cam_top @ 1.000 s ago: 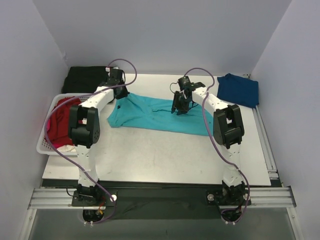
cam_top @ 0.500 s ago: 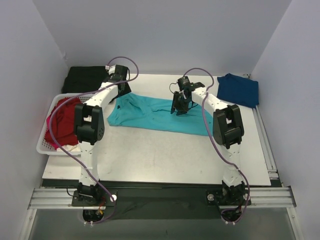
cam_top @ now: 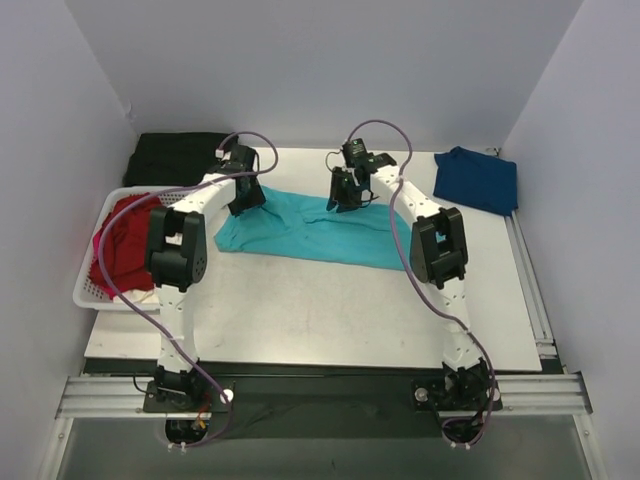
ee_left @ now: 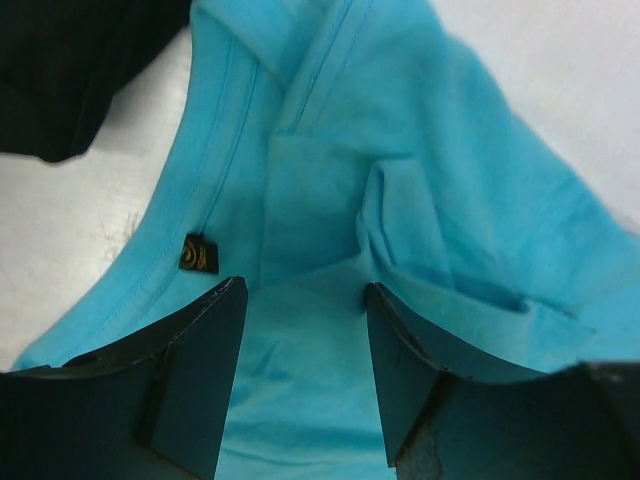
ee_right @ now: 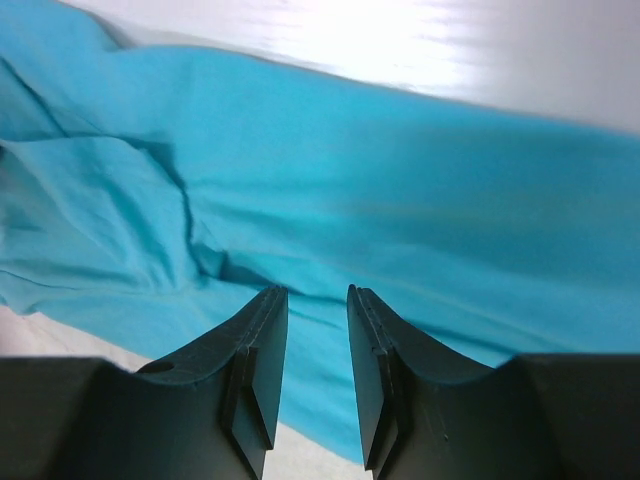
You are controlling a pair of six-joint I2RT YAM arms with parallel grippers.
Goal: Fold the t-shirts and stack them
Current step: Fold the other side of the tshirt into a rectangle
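We see the turquoise shirt (cam_top: pixel 310 228) lying crumpled and stretched out across the far half of the table (cam_top: pixel 330 310), running from near the far left corner toward the right edge. Its cloth is creased and bunched, not flat.

The left gripper (cam_top: pixel 245 200) hangs over the shirt's left end, by the neckline. In the left wrist view its jaws stand well apart with nothing between them, and we look down between them onto folded cloth and a small dark label (ee_left: pixel 199 254) sewn at the collar seam.

The right gripper (cam_top: pixel 343 198) sits over the shirt's far edge, near the middle of the table's far side. Its jaws are parted by only a narrow gap and hold nothing; the wrist view shows wrinkled turquoise cloth beneath them.

The navy shirt (cam_top: pixel 478 178) lies folded in a flat rectangle at the far right corner, well apart from both grippers. The red shirt (cam_top: pixel 120 245) is piled in the white basket (cam_top: pixel 90 295) just off the left edge. A black cloth (cam_top: pixel 180 157) rests at the far left corner, close to the turquoise shirt's collar.
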